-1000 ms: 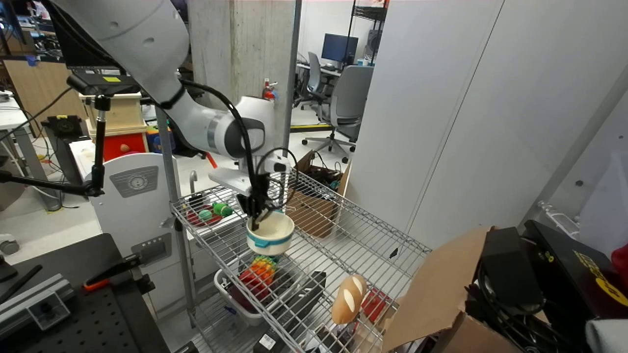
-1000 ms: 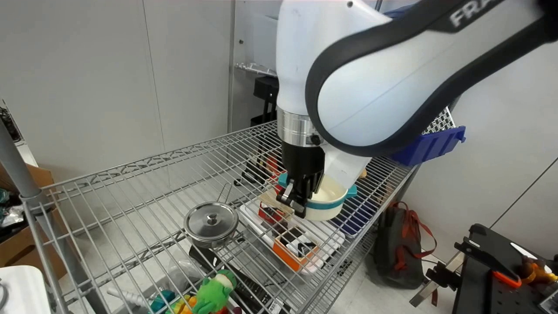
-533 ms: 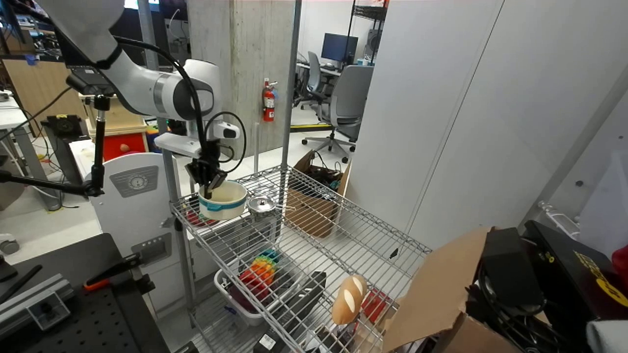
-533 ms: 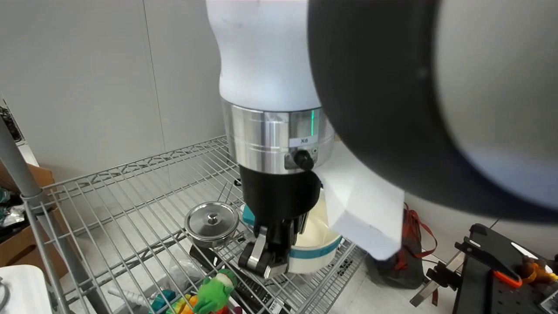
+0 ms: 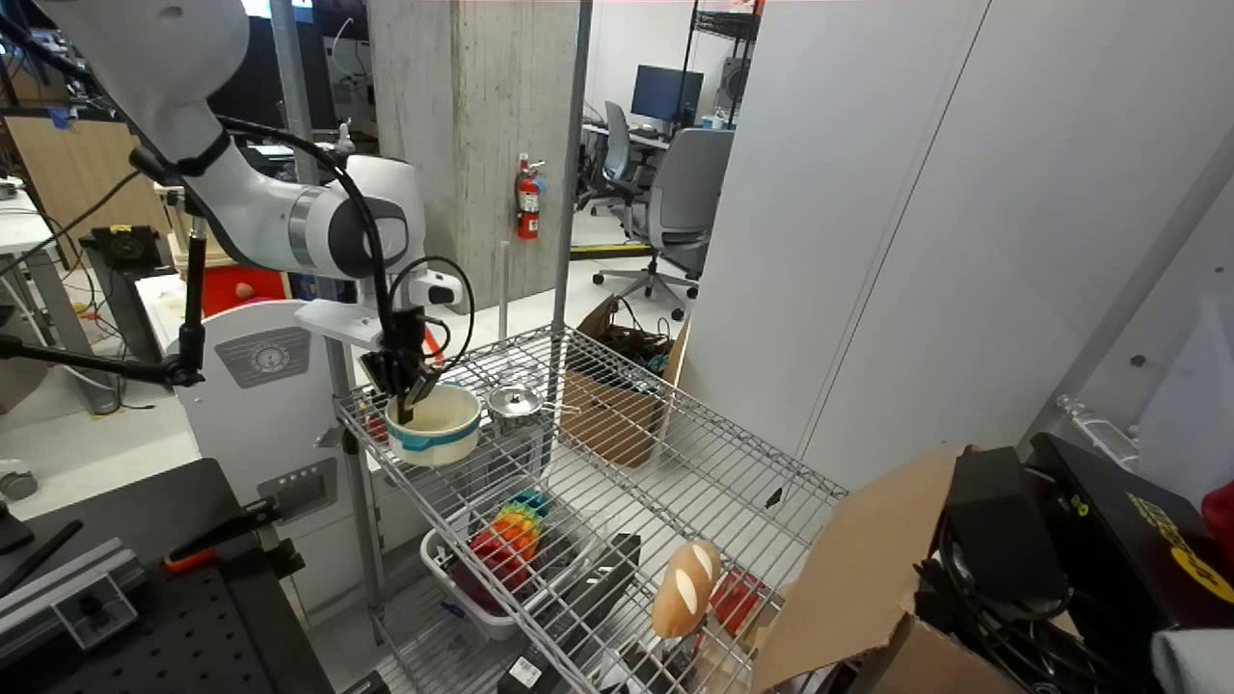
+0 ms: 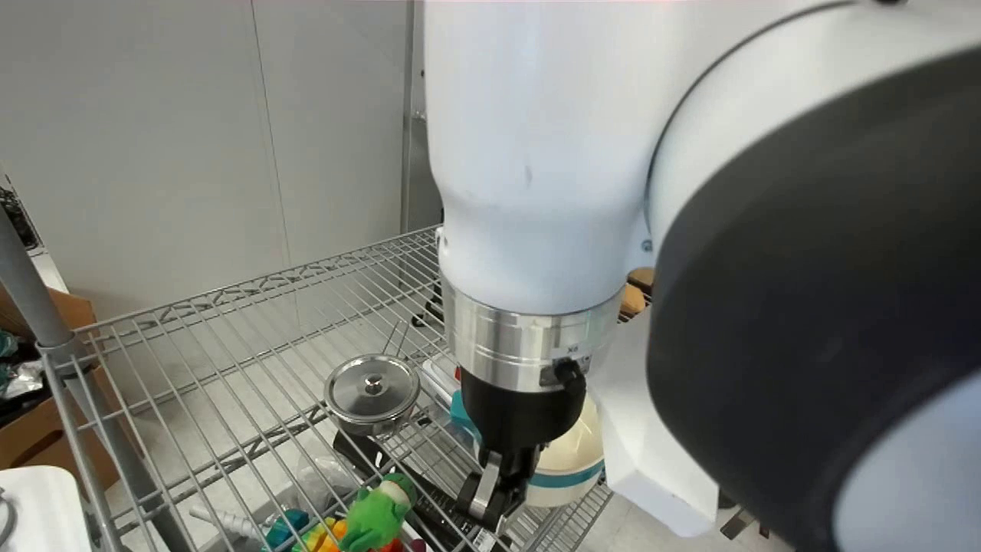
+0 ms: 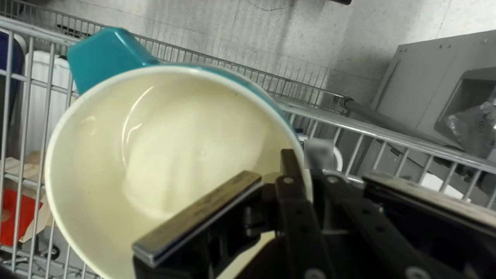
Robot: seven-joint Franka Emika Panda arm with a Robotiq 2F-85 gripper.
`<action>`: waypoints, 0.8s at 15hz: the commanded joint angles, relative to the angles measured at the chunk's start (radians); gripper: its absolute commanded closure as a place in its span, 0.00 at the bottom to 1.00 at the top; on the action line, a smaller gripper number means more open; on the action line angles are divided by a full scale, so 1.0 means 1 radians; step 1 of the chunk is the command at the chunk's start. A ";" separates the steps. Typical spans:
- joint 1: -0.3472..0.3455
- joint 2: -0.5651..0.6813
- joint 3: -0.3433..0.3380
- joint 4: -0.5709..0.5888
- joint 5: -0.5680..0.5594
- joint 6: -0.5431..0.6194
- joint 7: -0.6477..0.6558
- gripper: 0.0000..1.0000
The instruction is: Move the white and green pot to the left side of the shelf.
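Pot (image 5: 433,426): hanging from the gripper (image 7: 305,162) over the end of the shelf (image 5: 713,416) that an exterior view is showing on its left, mouth facing up and looking close to level. Whether it's touching down underneath, the views aren't telling.

Fingers (image 7: 291,162): clamping the pot's wall (image 5: 442,449) between them, one sitting inside, its partner outside. The outer tip is partly disappearing in a blurred patch, but the wall is clearly running through the gap.

Wall: gleaming in the wrist view, so probably smooth and a bit slippery, and looking stiff rather than giving. Ceramic or coated metal, I'm not telling which; if ceramic, a hard landing could be chipping it.

Rim (image 7: 174,69): carrying everything on one side. I'm guessing at modest weight, yet the far edge is likely wanting to dip.

Handle (image 7: 110,56): jutting out in chunky teal, probably offering surer purchase than the slick wall, though for going straight down this rim pinch is likely serving well.

Saucepan (image 5: 515,403): standing lidded near the pot, so a sideways swing could be risking a knock.

Shelf: likely waiting for the set-down, the task looking nearly there; landing flat before the fingers are parting seems wise.
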State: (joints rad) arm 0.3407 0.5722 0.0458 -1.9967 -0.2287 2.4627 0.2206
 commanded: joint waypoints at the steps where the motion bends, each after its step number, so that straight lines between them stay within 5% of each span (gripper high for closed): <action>1: 0.028 0.029 -0.048 -0.037 -0.081 0.133 0.057 0.99; 6: 0.049 0.098 -0.109 -0.052 -0.113 0.269 0.081 0.99; 12: 0.038 0.069 -0.103 -0.129 -0.085 0.392 0.017 0.99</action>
State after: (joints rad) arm 0.3677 0.6792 -0.0548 -2.0695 -0.3169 2.7973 0.2643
